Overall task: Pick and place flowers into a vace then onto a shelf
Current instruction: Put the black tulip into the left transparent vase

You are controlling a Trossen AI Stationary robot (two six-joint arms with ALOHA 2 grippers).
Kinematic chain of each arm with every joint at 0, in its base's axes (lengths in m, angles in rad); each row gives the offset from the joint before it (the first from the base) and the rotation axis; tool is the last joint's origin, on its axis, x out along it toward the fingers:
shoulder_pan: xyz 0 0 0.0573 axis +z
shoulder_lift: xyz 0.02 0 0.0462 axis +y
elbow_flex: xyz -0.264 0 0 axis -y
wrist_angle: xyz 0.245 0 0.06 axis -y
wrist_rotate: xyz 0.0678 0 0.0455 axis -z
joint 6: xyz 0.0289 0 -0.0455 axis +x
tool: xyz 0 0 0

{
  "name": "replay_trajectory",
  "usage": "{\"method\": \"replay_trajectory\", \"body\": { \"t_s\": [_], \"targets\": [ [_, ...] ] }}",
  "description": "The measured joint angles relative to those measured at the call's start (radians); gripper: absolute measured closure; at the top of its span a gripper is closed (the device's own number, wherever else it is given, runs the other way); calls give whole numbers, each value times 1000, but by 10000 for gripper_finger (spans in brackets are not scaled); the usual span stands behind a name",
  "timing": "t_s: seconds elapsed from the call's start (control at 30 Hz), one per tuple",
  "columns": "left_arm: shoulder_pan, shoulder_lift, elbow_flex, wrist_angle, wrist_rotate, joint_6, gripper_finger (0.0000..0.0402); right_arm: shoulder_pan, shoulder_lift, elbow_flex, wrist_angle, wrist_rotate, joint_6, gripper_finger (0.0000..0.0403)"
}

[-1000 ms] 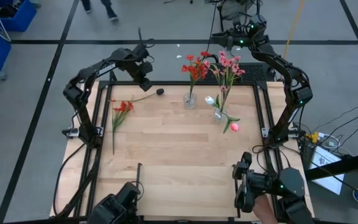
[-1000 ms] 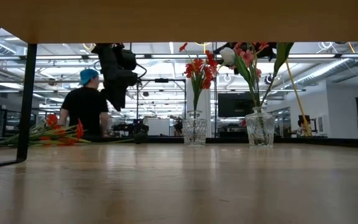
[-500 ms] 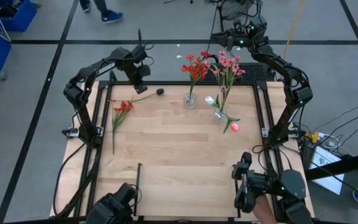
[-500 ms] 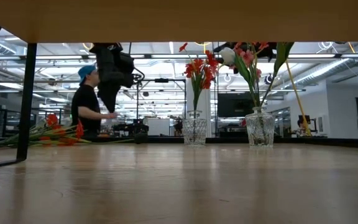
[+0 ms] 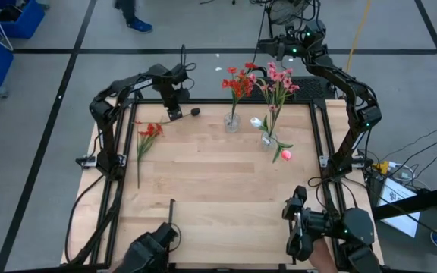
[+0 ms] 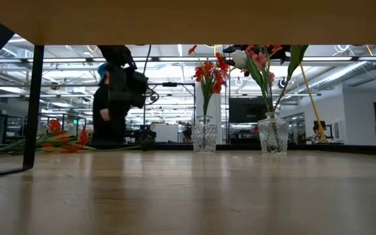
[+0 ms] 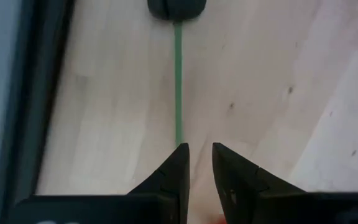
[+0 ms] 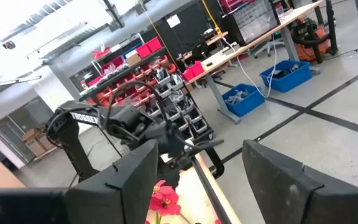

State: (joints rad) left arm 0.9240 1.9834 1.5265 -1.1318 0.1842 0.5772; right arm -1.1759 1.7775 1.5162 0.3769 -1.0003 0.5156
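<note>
A red spray [image 5: 149, 130] lies flat at the table's far left, its stalk running toward the near edge. A thin green stalk [image 7: 178, 87] ending in a small dark lump [image 5: 195, 111] lies beside it. My left gripper [image 7: 197, 155] hovers over that stalk, fingers a narrow gap apart and empty; it also shows in the high view [image 5: 174, 106]. One glass vase [image 5: 232, 121] holds red sprays; another [image 5: 268, 139] holds pink sprays, a white bud [image 5: 256, 121] and a pink-red bud [image 5: 285, 155]. My right gripper [image 8: 201, 168] is open and empty beyond the far edge.
Both vases stand on the table's far half, seen upright in the low view [image 6: 205, 134] [image 6: 273, 134]. The shelf's light-wood board [image 6: 188, 23] spans overhead in the low view on black uprights [image 6: 34, 104]. A person [image 6: 106, 111] walks behind the table.
My left gripper has moved down and a little toward the table's near edge, turning until it points down over the green stalk. The person behind the table has walked toward the right. The flowers and vases have stayed put.
</note>
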Motion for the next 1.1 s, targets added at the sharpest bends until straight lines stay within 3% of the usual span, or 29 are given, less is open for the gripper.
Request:
{"method": "replay_trajectory", "body": {
  "t_s": [0.37, 0.57, 0.67, 0.8, 0.93, 1.1],
  "targets": [
    [-1, 1, 1, 6, 26, 3, 325, 0, 0, 0, -4, -4, -6, 177],
    [-24, 1, 1, 29, 52, -20, 271, 0, 0, 0, -4, -2, -29, 177],
    [-40, 1, 1, 65, -21, 7, 242, 0, 0, 0, 0, 1, -31, 177],
    [-33, 1, 1, 107, -21, -6, 216, 0, 0, 0, -1, 1, -30, 177],
    [-24, 1, 1, 111, -76, 16, 205, 0, 0, 0, -1, 2, -25, 177],
    [-10, 1, 0, 145, -55, -27, 210, 0, 0, 0, -1, 2, -12, 177]
  ]
}}
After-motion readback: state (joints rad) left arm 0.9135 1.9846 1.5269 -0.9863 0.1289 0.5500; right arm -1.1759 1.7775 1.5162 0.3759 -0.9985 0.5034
